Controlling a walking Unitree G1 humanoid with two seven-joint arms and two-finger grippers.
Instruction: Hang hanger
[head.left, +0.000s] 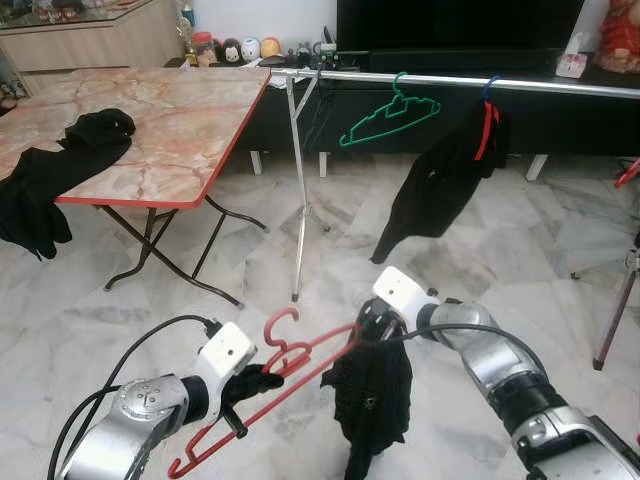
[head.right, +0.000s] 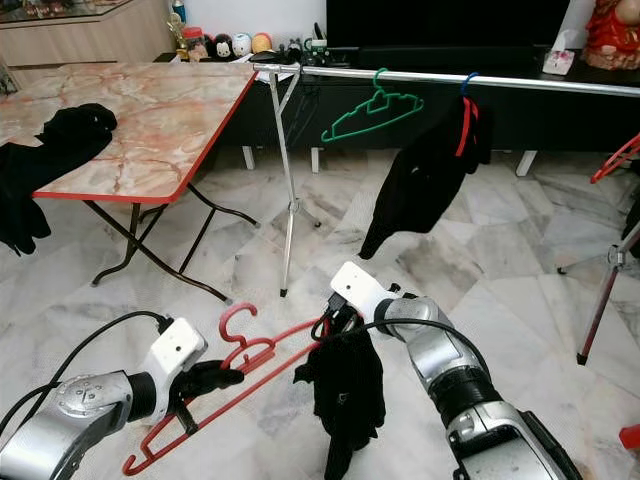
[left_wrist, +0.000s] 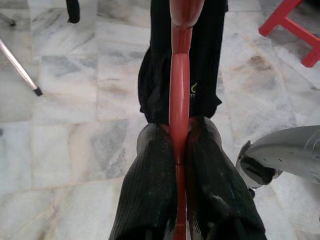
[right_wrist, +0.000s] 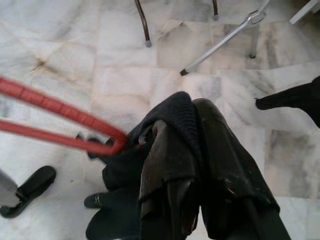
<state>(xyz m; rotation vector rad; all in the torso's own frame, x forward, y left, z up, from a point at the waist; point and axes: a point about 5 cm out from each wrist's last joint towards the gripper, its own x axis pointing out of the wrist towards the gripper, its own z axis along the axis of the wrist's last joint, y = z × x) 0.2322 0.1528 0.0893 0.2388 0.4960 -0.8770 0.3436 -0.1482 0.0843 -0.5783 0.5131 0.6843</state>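
Clamping the thin red plastic hanger, left gripper jaws gripped; right gripper pinched black cloth.

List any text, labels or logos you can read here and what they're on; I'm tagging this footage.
No readable text.
A small yellowish mark on the black garment hanging from the right gripper: too small to read.
Jars and figurines on the far counter: any labels too small and blurred to read.
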